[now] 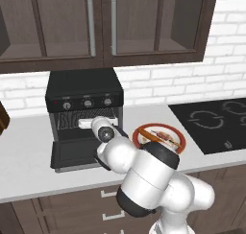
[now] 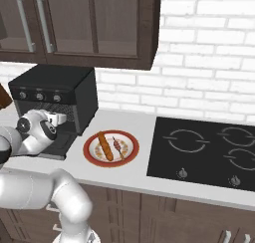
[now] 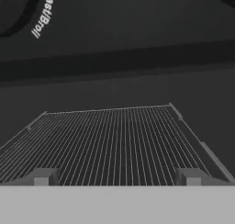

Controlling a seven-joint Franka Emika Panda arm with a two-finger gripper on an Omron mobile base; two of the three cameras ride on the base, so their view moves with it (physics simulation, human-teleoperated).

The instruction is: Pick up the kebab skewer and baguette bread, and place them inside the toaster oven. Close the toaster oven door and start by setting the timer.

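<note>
The end effector [image 3: 117, 175] is seen spread wide in the hand view, its two fingertips [image 3: 42, 176] far apart and nothing held between them. It is pointed into the toaster oven [image 1: 84, 91], just in front of the open mouth, with the wire rack [image 3: 110, 140] stretched out directly ahead of the fingertips and the lettering "Toast/Broil" visible on the front panel above. In the left base view the white hand is seen at the oven opening, above the toaster oven door [image 1: 74, 154], which is dropped down flat onto the table [image 1: 29, 156] in front of the oven. Three round knobs [image 1: 87, 103] are set in a row across the oven front, above the opening.

To the right of the oven, a red-rimmed plate [image 2: 92, 160] is placed on the table. The baguette bread [image 2: 105, 146] is laid on the plate's side nearer the oven, and the kebab skewer [image 2: 117, 148] is laid just beside it on the far side. Further right of the oven, beyond the plate, a black cooktop [image 2: 204, 152] is set into the table. Dark wooden cabinets [image 1: 101, 22] are hung above the oven.
</note>
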